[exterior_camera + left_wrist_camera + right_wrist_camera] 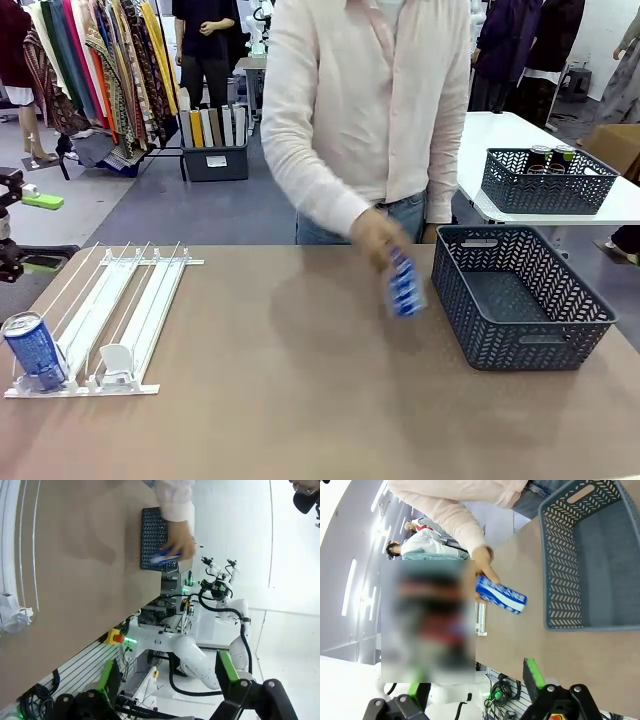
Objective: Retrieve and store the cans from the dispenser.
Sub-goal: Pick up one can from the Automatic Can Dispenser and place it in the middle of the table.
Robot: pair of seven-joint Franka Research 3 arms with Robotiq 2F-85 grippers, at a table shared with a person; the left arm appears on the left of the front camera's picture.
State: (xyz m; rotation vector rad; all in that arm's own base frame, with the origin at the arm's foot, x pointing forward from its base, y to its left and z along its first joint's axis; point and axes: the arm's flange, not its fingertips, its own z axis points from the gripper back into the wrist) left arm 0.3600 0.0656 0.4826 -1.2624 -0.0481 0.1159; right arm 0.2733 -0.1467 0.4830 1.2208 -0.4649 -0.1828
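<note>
Two blue cans (34, 350) (404, 285): one in dispenser (118, 364), one in hand (375, 240); both jaws wide apart.

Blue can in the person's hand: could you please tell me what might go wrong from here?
The blue can is blurred with motion beside the basket; it may clip the rim and fall. The other can sits at the dispenser lip, near the table edge, and might topple when grasped.

A robot lab dressed as a shop: beyond the near brown tabletop (300, 420), a rail of colourful hanging garments (110, 70) stands far left, a white table (500, 135) far right, on grey floor (190, 215).
</note>
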